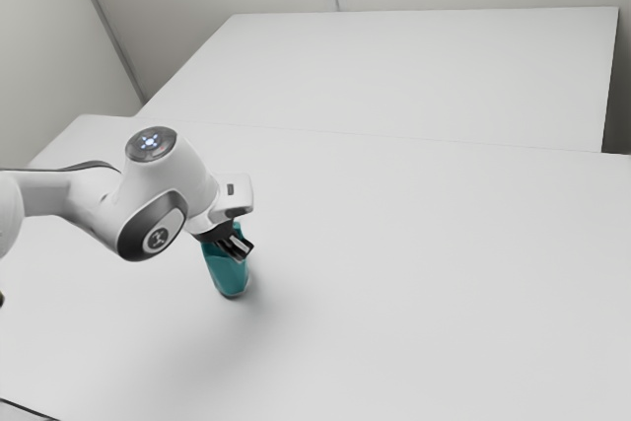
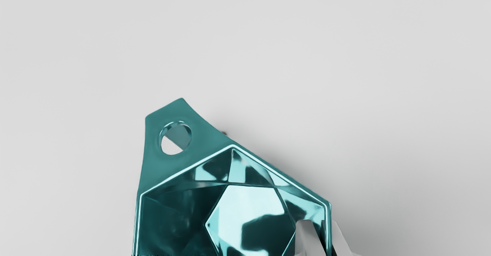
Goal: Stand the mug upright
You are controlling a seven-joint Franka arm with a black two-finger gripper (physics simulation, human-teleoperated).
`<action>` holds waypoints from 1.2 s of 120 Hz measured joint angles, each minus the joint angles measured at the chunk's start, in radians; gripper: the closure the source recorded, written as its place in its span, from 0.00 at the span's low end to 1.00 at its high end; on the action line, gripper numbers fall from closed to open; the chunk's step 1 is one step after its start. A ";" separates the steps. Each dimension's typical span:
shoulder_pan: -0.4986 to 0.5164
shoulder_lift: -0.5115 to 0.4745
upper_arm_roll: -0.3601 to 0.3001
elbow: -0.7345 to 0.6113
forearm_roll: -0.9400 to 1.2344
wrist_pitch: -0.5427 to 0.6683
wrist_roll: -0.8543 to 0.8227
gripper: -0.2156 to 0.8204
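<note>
The teal mug (image 1: 230,277) stands low over the table in the exterior view, its opening up and its body leaning a little; whether its base touches the tabletop I cannot tell. My gripper (image 1: 240,246) is at its upper part. In the wrist view I look into the faceted inside of the mug (image 2: 168,171), with its holed handle at one corner. The gripper (image 2: 328,231) is shut on the mug's wall near the rim, one finger inside and the other outside. The near part of the mug is cut off there.
The white table (image 1: 424,273) extends toward the exterior view's right. A second white tabletop (image 1: 414,71) adjoins it at the back, in front of pale walls. A dark cable (image 1: 28,409) lies at the exterior view's lower left.
</note>
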 joint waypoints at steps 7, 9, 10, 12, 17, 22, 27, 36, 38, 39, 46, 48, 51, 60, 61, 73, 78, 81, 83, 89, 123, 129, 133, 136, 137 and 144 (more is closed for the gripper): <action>0.000 0.006 0.001 0.001 0.002 0.008 -0.012 0.97; 0.000 0.006 0.001 0.001 0.002 0.010 -0.015 0.97; 0.000 0.007 0.001 0.001 0.002 0.011 -0.016 0.97; 0.000 0.007 0.001 0.001 0.002 0.013 -0.019 0.97; 0.000 0.008 0.001 0.001 0.003 0.016 -0.026 0.93; 0.000 0.010 0.001 0.001 0.003 0.019 -0.032 0.86; 0.000 0.011 0.001 0.001 0.002 0.020 -0.037 0.77; 0.000 0.010 0.001 0.001 0.002 0.023 -0.047 0.61; 0.000 0.010 0.001 0.001 0.002 0.023 -0.049 0.58; 0.000 0.010 0.001 0.001 0.002 0.023 -0.051 0.56; 0.000 0.006 0.001 0.001 0.001 0.023 -0.059 0.48; 0.000 0.003 0.001 0.001 0.001 0.022 -0.061 0.46; 0.000 -0.002 0.001 0.001 0.001 0.021 -0.065 0.43; 0.000 -0.029 0.000 0.000 -0.001 0.005 -0.078 0.37; 0.000 -0.032 0.000 0.000 -0.001 0.002 -0.079 0.36; 0.000 -0.062 -0.001 0.000 -0.002 -0.018 -0.094 0.31; 0.000 -0.069 -0.001 0.001 -0.003 -0.024 -0.099 0.29; 0.000 -0.071 -0.001 0.010 -0.003 -0.028 -0.102 0.28; 0.000 -0.068 -0.001 0.026 -0.004 -0.036 -0.104 0.28; -0.001 -0.045 -0.005 0.105 -0.008 -0.081 -0.108 0.26; 0.002 0.259 -0.037 0.759 -0.128 -0.479 -0.019 0.22; 0.001 0.255 -0.038 0.808 -0.135 -0.549 0.000 0.22; -0.001 0.244 -0.038 0.829 -0.138 -0.593 0.011 0.22; -0.001 0.239 -0.038 0.851 -0.140 -0.627 0.019 0.22; -0.001 0.238 -0.039 0.859 -0.141 -0.638 0.022 0.22; -0.003 0.233 -0.039 0.915 -0.145 -0.713 0.039 0.21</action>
